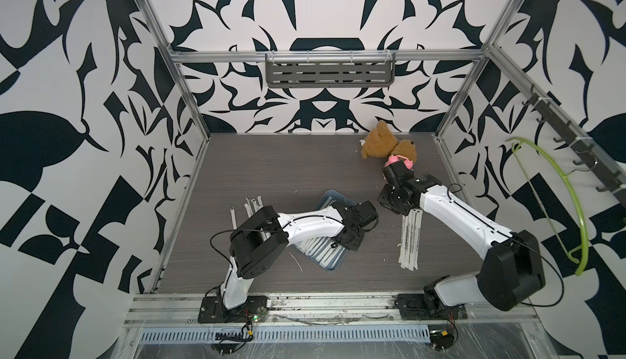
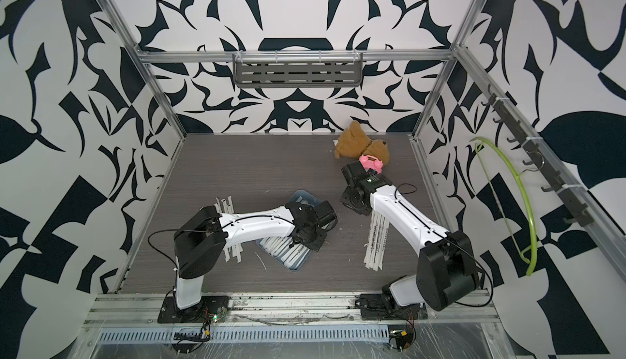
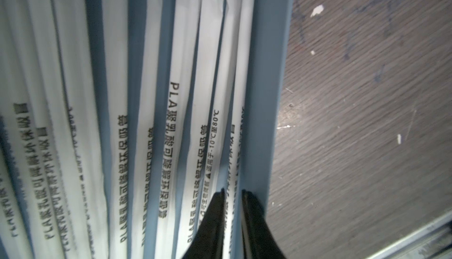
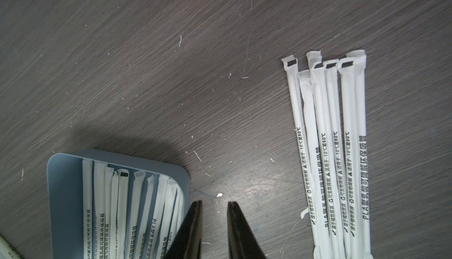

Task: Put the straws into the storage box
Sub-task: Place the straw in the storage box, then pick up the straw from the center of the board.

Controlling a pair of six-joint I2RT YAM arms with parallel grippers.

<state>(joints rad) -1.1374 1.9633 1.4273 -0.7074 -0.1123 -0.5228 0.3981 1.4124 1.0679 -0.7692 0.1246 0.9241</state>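
While the left hand (image 3: 232,193) sits low in the box (image 3: 265,99), jaws narrow astride one straw (image 3: 231,147) at the wall, probably laying it alongside the rest, grip unclear, the right hand (image 4: 214,204) hovers empty, part-open, more straws (image 4: 330,147) beside it.

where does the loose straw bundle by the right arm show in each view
In a top view: straw bundle on the table, right of the storage box.
In a top view: same spot, right of the storage box.
Left wrist: not in it.
Right wrist: on the table, apart from the storage box.
Shared landmark: storage box rim.
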